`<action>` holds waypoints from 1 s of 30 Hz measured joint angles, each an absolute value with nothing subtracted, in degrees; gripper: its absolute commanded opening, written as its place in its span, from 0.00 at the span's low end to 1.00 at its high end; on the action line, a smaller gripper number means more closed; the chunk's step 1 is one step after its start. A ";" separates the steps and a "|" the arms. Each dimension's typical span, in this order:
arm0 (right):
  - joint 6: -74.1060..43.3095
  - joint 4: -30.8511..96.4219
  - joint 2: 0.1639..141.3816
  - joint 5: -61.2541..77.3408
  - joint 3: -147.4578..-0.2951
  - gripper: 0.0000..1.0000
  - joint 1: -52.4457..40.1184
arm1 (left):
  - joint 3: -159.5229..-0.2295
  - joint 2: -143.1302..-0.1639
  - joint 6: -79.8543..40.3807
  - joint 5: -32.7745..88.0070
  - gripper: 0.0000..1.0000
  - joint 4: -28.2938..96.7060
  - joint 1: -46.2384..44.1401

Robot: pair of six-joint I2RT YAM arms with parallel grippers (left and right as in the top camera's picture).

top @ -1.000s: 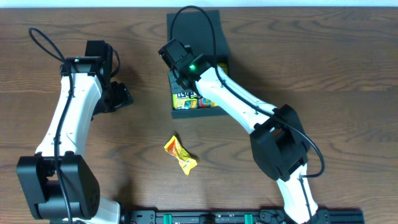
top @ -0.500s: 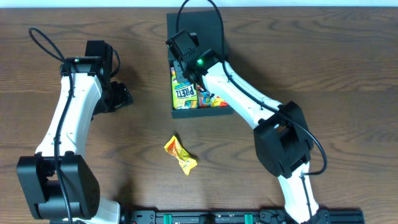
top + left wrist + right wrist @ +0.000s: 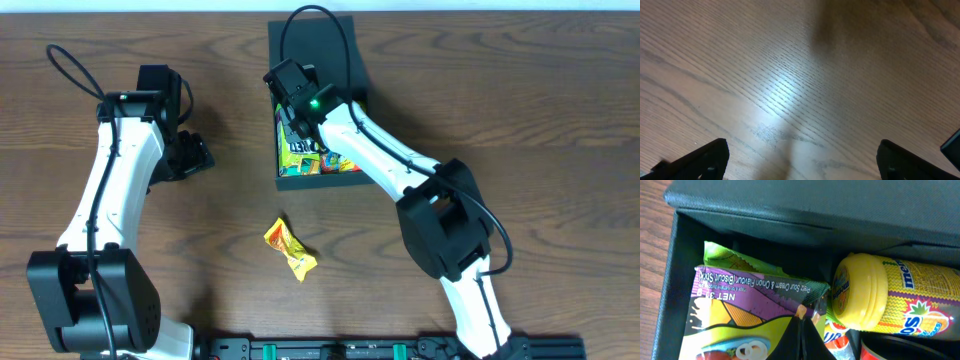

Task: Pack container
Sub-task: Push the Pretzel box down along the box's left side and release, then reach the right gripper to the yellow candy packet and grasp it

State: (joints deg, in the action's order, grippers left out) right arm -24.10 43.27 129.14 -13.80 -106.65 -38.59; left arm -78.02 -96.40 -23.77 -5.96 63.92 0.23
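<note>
The dark container (image 3: pixel 322 183) stands open at the table's far middle, its flap lid (image 3: pixel 310 50) lying back. Inside are a green and purple biscuit-stick packet (image 3: pixel 740 310), a yellow-capped Mentos bottle (image 3: pixel 890 300) and other snacks. My right gripper (image 3: pixel 298 128) is down inside the box. In the right wrist view its fingers (image 3: pixel 803 322) are pressed together on the packet's right edge, beside the Mentos bottle. My left gripper (image 3: pixel 190 155) is open and empty over bare wood at the left, as the left wrist view (image 3: pixel 800 160) also shows.
A yellow and red snack packet (image 3: pixel 289 249) lies loose on the table in front of the box, between the two arms. A black rail (image 3: pixel 400 350) runs along the table's near edge.
My right wrist has shifted toward the front of the box and a little left, staying over the green packet. The left arm and the loose yellow packet have not moved.
</note>
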 measured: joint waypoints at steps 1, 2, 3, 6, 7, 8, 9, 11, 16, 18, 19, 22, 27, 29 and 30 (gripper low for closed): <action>-24.10 43.66 128.97 -13.91 -106.65 0.01 -38.70 | -78.02 -96.40 -23.77 -5.96 0.95 63.92 0.23; -24.08 44.18 128.68 -14.09 -106.63 0.02 -38.81 | -78.00 -96.40 -23.77 -5.96 0.95 63.92 0.23; -24.10 44.84 128.35 -14.28 -106.63 0.02 -38.89 | -78.02 -96.40 -23.77 -5.93 0.95 63.94 0.23; -24.08 46.57 126.80 -15.18 -106.48 0.01 -39.24 | -78.00 -96.40 -23.77 -5.93 0.95 63.94 0.23; -24.10 47.48 125.99 -15.64 -106.32 0.02 -39.44 | -78.00 -96.40 -23.77 -5.96 0.95 63.94 0.23; -24.08 48.31 125.21 -16.03 -106.28 0.02 -39.66 | -78.02 -96.40 -23.77 -5.96 0.95 63.92 0.23; -24.10 49.15 124.16 -16.47 -106.24 0.02 -39.94 | -78.02 -96.40 -23.77 -5.96 0.95 63.94 0.23; -24.08 51.18 121.51 -17.06 -106.21 0.02 -40.62 | -78.02 -96.40 -23.77 -5.93 0.95 63.92 0.23; -22.26 60.64 113.93 -18.15 -106.26 0.26 -43.51 | -78.02 -96.40 -23.77 -5.93 0.95 63.99 0.23; -19.92 66.08 111.35 -18.52 -106.26 0.36 -45.65 | -78.02 -96.40 -23.77 -5.96 0.95 63.94 0.23; -18.37 68.25 110.41 -18.68 -106.24 0.43 -46.92 | -78.02 -96.40 -23.77 -5.96 0.95 63.92 0.23; -13.65 72.47 108.25 -18.87 -104.79 0.60 -50.96 | -78.00 -96.40 -23.77 -5.96 0.95 63.92 0.23; -7.97 70.83 102.96 -18.59 -93.56 0.82 -56.69 | -78.02 -96.40 -23.77 -5.98 0.95 63.90 0.23; -6.66 68.05 100.44 -18.00 -87.96 0.90 -58.19 | -78.02 -96.40 -23.77 -5.98 0.95 63.90 0.23; -6.15 65.67 99.11 -17.37 -85.14 0.93 -58.89 | -78.02 -96.40 -23.77 -5.96 0.95 63.92 0.23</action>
State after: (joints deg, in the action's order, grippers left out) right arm -6.15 65.67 99.11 -17.37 -85.14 -58.89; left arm -78.02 -96.40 -23.77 -5.96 63.92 0.23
